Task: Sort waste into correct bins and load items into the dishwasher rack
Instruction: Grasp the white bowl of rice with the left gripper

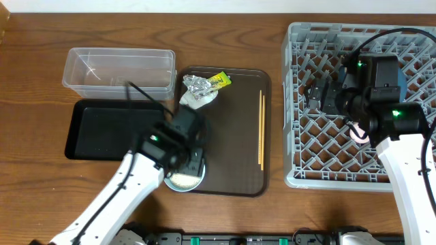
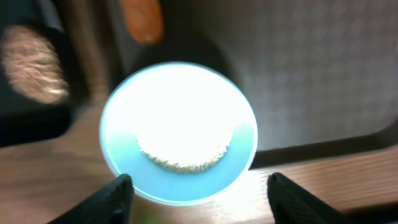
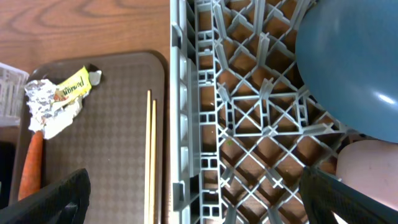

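On the brown wooden desk (image 1: 41, 82), the large square grey plastic dishwasher rack (image 1: 289, 102) stands at the right, with the flat brown serving tray (image 1: 238, 122) just beside it and the shallow black rectangular tray (image 1: 102, 129) and clear rectangular plastic tub (image 1: 116, 68) further left. The large dark-blue round plate (image 3: 354, 62) sits inside the rack, the small pink cup (image 3: 373, 165) close beside it. The right claw (image 3: 194, 180) hangs over the rack, spread wide and empty. The left claw (image 2: 199, 182) is open above the small light-blue cup (image 2: 180, 134), which holds white rice grains (image 2: 183, 146) at the serving tray's front-left corner. Also on the serving tray are the thin wooden chopsticks (image 1: 261, 129), thin orange carrot stick (image 3: 30, 165), crumpled silver foil (image 3: 43, 99), white crumpled paper (image 3: 59, 124) and yellow-green sachet (image 3: 73, 87)
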{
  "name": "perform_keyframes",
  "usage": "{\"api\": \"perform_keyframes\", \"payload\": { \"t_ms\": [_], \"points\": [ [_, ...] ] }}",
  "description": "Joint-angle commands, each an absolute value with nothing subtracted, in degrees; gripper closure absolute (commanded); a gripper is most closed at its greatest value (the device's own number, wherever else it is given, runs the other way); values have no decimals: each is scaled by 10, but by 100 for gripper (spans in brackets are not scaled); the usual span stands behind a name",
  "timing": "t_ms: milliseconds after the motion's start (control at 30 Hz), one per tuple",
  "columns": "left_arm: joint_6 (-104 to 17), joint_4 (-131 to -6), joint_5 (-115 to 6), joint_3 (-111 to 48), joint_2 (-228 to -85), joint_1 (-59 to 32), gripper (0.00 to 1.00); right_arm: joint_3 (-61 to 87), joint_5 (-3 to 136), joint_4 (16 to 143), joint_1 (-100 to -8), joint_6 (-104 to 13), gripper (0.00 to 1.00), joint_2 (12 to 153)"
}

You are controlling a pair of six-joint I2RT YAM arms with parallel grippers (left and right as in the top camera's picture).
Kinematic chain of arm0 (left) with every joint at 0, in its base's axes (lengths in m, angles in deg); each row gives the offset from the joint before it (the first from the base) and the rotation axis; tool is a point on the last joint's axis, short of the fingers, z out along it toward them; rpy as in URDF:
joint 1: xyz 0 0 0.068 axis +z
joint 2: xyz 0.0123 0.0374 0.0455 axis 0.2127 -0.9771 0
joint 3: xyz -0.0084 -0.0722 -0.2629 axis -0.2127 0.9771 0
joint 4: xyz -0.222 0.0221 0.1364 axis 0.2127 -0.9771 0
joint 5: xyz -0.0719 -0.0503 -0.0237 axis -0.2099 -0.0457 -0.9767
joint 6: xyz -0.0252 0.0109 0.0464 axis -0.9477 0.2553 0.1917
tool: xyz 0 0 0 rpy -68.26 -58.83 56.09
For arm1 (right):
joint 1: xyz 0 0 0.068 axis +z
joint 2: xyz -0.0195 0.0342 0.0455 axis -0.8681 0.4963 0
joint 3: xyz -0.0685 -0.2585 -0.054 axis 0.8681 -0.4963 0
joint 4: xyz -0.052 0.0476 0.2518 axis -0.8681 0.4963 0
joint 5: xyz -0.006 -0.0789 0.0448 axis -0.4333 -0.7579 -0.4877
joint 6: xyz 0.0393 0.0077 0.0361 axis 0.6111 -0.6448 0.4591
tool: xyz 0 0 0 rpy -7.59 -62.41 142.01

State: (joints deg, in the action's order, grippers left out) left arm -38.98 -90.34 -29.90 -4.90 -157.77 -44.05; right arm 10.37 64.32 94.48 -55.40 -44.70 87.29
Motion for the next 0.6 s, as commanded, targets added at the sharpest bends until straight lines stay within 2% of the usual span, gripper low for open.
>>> {"api": "perform_keyframes", "payload": {
  "t_ms": [0,133,500,567],
  "points": [
    [-390,-866,-310,-1,-1579,-467,37,106,650,941,-547,-439,1,872],
    [-389,-823,-309,20,-1579,-501,49,106,650,940,-547,-439,1,872],
    [-387,-792,-304,24,-1678,-528,53,106,650,938,-547,-439,1,872],
    [-387,-788,-305,24,-1708,-528,59,106,650,938,-547,-439,1,872]
  ]
}}
